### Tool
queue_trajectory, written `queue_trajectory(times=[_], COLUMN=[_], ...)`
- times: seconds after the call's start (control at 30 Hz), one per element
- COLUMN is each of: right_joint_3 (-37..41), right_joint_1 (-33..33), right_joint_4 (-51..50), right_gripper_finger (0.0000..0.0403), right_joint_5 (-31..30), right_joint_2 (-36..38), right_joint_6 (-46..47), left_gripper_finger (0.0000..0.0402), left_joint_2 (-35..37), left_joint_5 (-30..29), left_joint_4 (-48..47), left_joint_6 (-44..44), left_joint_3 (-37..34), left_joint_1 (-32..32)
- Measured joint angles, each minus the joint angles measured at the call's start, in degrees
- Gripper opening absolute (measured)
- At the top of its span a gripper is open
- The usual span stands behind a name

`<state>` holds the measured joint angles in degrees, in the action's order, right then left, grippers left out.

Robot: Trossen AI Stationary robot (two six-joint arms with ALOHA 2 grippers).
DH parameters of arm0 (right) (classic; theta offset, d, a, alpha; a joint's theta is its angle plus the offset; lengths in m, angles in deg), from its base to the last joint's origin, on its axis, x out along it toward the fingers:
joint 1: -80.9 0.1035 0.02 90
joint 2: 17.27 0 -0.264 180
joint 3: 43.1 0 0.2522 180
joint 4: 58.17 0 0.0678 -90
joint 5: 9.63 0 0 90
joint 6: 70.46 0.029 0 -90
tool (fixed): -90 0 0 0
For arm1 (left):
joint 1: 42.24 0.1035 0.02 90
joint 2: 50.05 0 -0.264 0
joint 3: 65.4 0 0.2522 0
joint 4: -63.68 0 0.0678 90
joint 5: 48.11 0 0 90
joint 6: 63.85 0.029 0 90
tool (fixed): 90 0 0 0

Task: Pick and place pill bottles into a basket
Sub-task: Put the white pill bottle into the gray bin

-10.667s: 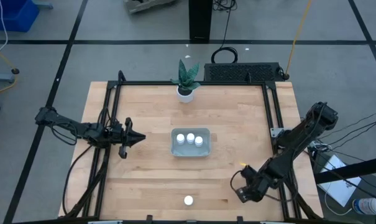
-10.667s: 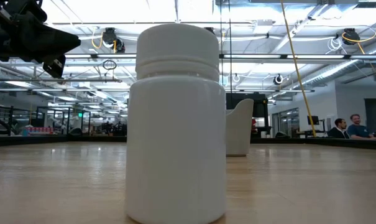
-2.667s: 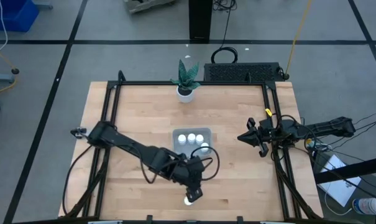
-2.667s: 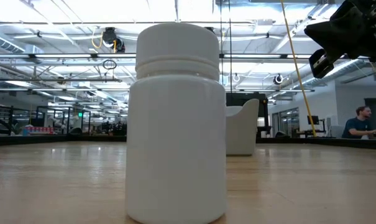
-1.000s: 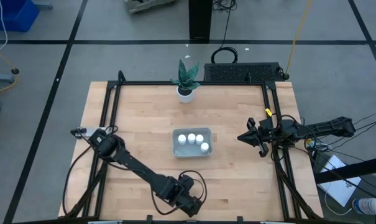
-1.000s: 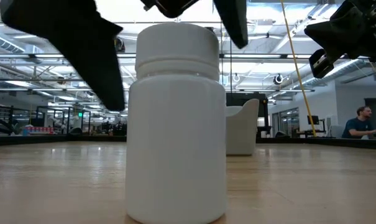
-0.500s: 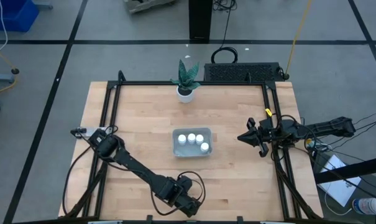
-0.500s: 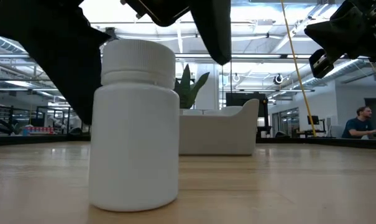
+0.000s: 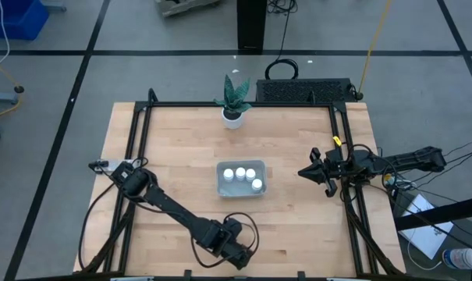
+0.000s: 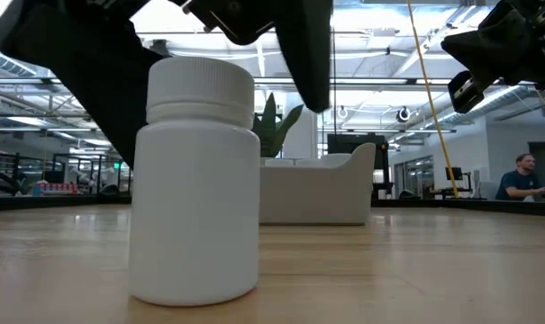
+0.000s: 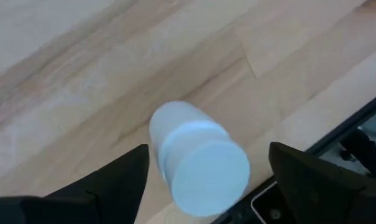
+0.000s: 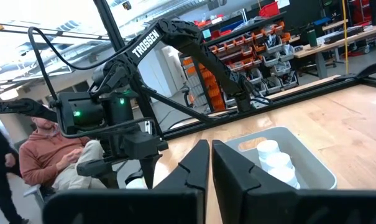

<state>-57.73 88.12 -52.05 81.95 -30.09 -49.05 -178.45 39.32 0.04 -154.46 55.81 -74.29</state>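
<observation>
One white pill bottle (image 10: 195, 180) stands upright on the wood close to the table's near edge; in the left wrist view the bottle (image 11: 197, 158) shows from above. My left gripper (image 9: 237, 256) is open, with one finger on each side of this bottle. The high view hides the bottle under the gripper. The pale grey-blue basket (image 9: 239, 179) sits mid-table with four bottles (image 9: 240, 175) standing in it. My right gripper (image 9: 302, 172) is shut, holds nothing and hovers at the table's right side. My left gripper reaches down at a slant around the bottle. One finger (image 11: 113, 180) stands right at the bottle's side (image 11: 155, 140); whether it touches, I cannot tell. The other finger (image 11: 312, 180) is clearly apart from it. The bottle stands on its base on the table.
A small plant in a white pot (image 9: 232, 115) stands at the far edge, with a black ribbed box (image 9: 306, 91) behind the far right corner. Black frame rails (image 9: 138, 148) run along the table's sides. People sit in the room beyond (image 10: 524, 175).
The bottle near the front edge has slid a short way toward the table's left, staying upright. My left gripper's fingers have moved the same way with it and still stand on both sides of it.
</observation>
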Motion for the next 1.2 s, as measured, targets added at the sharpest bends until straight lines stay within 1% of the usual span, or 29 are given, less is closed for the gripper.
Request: queue_trajectory(times=[0.1, 0.3, 0.43, 0.63, 0.77, 0.87, 1.0, 1.2], right_joint_3=[0.0, 0.0, 0.02, 0.01, 0.01, 0.0, 0.01, 0.0], right_joint_1=[0.0, 0.0, 0.0, 0.0, 0.0, 0.0, 0.0, 0.0], right_joint_4=[-0.02, 0.0, -0.02, -0.02, -0.01, 0.0, -0.01, 0.0], right_gripper_finger=[0.0012, 0.0015, 0.0014, 0.0013, 0.0012, 0.0013, 0.0012, 0.0013], right_joint_5=[0.0, 0.0, 0.0, 0.0, 0.0, 0.0, 0.0, 0.0], right_joint_2=[0.0, 0.02, 0.0, 0.01, 0.01, 0.02, 0.02, 0.02], right_joint_6=[0.0, 0.0, 0.0, 0.01, 0.0, 0.0, 0.0, 0.0], left_gripper_finger=[0.03, 0.022, 0.019, 0.0188, 0.0183, 0.0178, 0.0179, 0.018], left_joint_2=[0.0, 0.0, 0.0, 0.21, 2.59, 5.93, 12.27, 21.91], left_joint_5=[1.03, 0.2, -0.4, 0.95, -0.82, -3.74, -8.91, -9.55], left_joint_4=[-0.21, -0.13, -0.05, 0.1, -0.51, -3.09, -7.33, -14.13], left_joint_6=[0.11, 0.13, 0.16, -0.09, 0.66, 2.36, 6.45, 12.56], left_joint_3=[0.01, 0.01, 0.01, 0.01, 0.01, 0.01, 0.01, 0.09], left_joint_1=[-0.02, 0.07, 0.13, 1.13, 1.92, 2.88, 4.81, 9.9])
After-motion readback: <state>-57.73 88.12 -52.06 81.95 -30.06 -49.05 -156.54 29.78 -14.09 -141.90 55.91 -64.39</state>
